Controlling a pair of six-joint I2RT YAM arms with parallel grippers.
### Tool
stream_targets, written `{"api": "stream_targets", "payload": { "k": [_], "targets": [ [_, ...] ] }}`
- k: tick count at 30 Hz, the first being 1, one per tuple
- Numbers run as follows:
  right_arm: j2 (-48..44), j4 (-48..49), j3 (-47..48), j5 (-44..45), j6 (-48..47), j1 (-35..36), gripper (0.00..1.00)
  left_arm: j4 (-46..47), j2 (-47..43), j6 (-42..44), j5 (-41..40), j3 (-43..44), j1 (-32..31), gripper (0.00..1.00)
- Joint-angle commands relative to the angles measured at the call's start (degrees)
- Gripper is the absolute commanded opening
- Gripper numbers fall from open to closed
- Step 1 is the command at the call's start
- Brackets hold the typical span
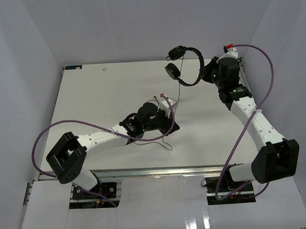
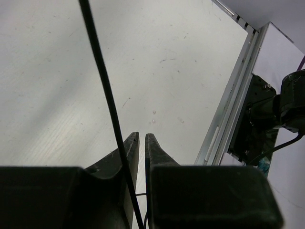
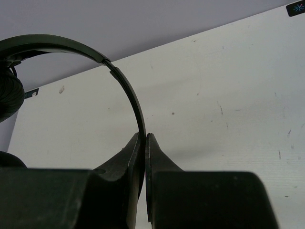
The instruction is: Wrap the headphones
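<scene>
The black headphones hang in the air at the back right, both earcups to the left. My right gripper is shut on the thin headband; the band runs down between its jaws. The thin black cord drops from the upper earcup to my left gripper at the table's middle. In the left wrist view the cord crosses the left finger and enters the narrow gap at the base of the nearly closed jaws. Slack cord loops on the table beside that gripper.
The aluminium rail of the near table edge and the right arm's base lie ahead of the left gripper. Purple arm cables arc beside both arms. White walls enclose the table on three sides.
</scene>
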Motion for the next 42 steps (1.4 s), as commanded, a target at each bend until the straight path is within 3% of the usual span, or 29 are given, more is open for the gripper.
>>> {"api": "stream_targets", "payload": {
  "k": [1,9,17,26,30,34,35,39,42],
  "targets": [
    [-2.6,2.2,3.9,-9.2,5.0,-1.6,0.08,5.9,-1.3,2.4,-1.4,-2.3,-0.2,0.22],
    [-3.5,0.4,5.0,-17.5,6.7,-4.0,0.08,7.8,1.1,4.3,-2.6,-3.2,0.3,0.18],
    [-5.3,0.0,5.5,-30.8,6.2,-8.4,0.08,11.1,0.9,5.7,-1.7,-5.8,6.4,0.15],
    [-7.8,4.6,3.2,-52.4,-4.9,-10.3,0.08,14.1,2.8,6.2,6.7,-3.5,14.3,0.19],
    [-10.0,0.9,2.3,-56.0,-18.4,-10.2,0.08,11.3,4.4,7.9,11.1,0.3,16.9,0.13],
    [-11.8,-9.1,2.1,-59.8,-36.5,-10.2,0.08,8.4,4.3,9.8,13.4,2.2,20.3,0.08],
    [-11.8,-9.4,2.1,-59.8,-37.0,-10.2,0.08,8.3,4.2,10.2,13.4,2.5,21.0,0.07],
    [-13.3,-20.8,1.3,-59.0,-56.8,-9.7,0.08,5.0,3.3,11.1,15.9,3.7,25.6,0.06],
    [-14.4,-25.2,-0.1,-57.5,-66.0,-8.8,0.08,2.5,3.7,11.3,17.2,5.6,27.5,0.06]
  ]
}}
